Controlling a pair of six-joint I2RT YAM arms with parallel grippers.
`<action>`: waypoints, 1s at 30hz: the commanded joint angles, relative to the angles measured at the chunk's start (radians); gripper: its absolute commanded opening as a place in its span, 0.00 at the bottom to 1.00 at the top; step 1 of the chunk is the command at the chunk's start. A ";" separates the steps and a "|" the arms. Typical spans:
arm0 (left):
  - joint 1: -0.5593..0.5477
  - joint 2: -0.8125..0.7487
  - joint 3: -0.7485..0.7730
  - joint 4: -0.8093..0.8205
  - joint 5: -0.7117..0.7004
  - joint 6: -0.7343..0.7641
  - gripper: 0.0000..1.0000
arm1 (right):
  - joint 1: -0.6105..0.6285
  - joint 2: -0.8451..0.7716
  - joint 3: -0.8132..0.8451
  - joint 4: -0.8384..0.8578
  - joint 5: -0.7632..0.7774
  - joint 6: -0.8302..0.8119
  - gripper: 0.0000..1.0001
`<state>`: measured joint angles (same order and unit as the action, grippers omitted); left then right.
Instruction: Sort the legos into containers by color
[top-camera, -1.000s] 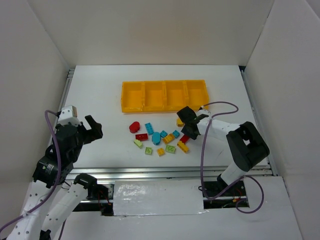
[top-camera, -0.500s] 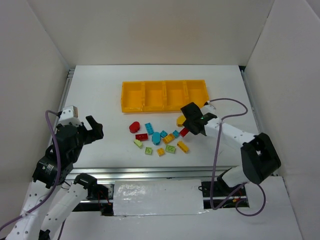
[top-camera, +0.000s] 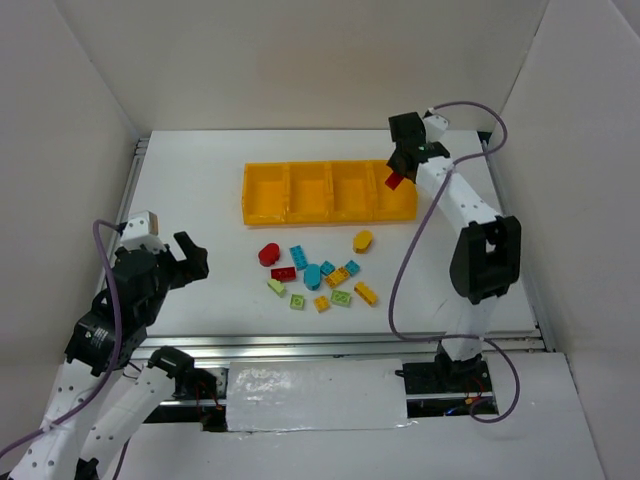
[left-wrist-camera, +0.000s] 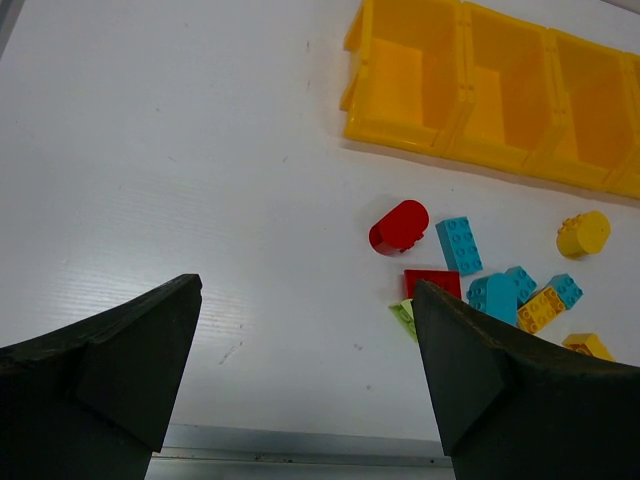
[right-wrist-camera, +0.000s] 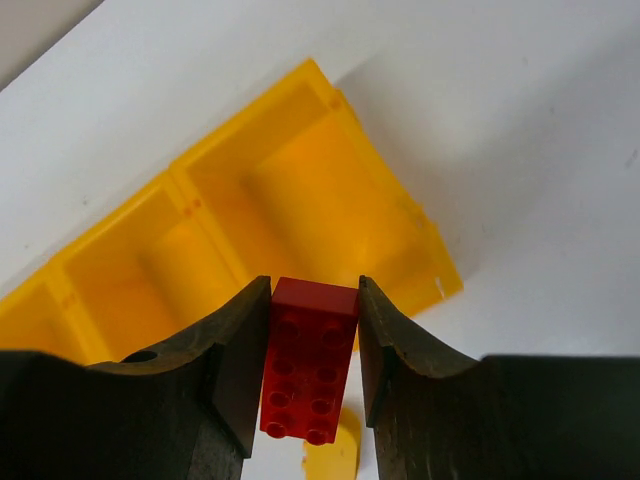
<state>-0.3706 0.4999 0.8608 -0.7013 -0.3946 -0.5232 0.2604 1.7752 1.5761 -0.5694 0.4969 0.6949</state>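
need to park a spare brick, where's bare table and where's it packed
Bare: the table between the left end effector and the bricks, and the strip behind the tray. Crowded: in front of the tray.

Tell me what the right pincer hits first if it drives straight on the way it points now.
The right pincer would probably meet the floor of the tray's rightmost compartment; the red brick it grips would touch down before its fingers. Depth is hard to judge.
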 joint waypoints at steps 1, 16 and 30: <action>-0.007 0.011 -0.002 0.045 0.000 0.019 0.99 | -0.016 0.148 0.191 -0.096 0.051 -0.162 0.00; -0.017 0.066 -0.002 0.054 0.033 0.034 1.00 | -0.035 0.316 0.407 -0.037 0.019 -0.264 0.74; -0.019 0.323 0.104 -0.021 0.080 -0.063 1.00 | 0.186 -0.190 -0.009 -0.006 -0.224 -0.236 1.00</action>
<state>-0.3832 0.7048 0.8974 -0.7124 -0.3637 -0.5343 0.3546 1.8042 1.6588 -0.6220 0.3859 0.4507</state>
